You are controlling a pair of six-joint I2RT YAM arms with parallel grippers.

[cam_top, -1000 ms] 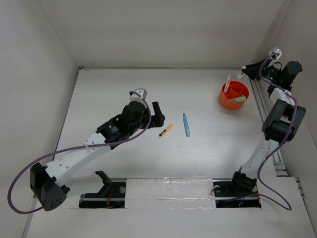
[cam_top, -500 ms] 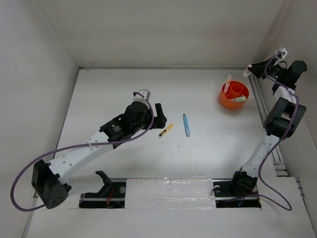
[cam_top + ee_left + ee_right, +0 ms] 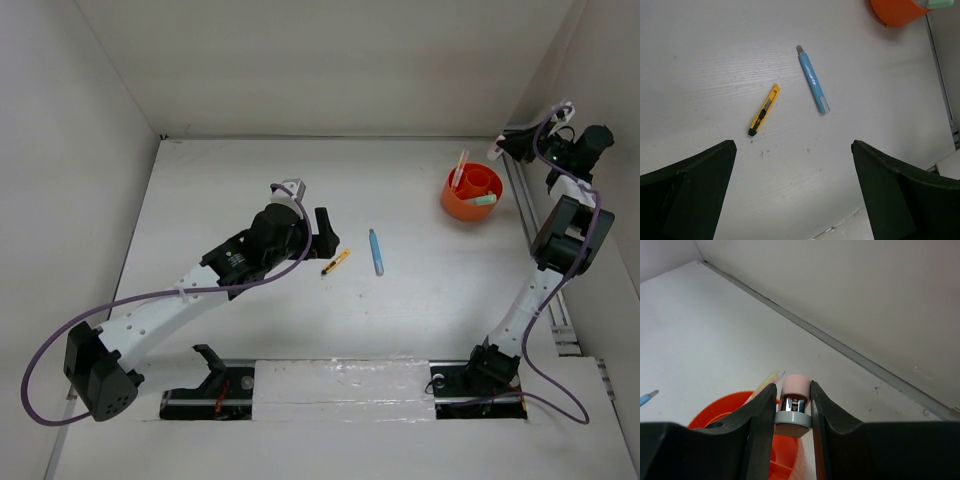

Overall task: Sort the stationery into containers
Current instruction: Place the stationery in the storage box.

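The pink-tipped stick (image 3: 793,385) is being clamped in the right gripper (image 3: 793,390) near the far rim of the orange cup (image 3: 720,412), not squarely above it. Released here, it is likely glancing off the rim or the yellow stick (image 3: 767,380) leaning inside. The left gripper (image 3: 792,147), spread wide and empty, is hovering over the yellow-black cutter (image 3: 764,110) and blue pen (image 3: 813,82).
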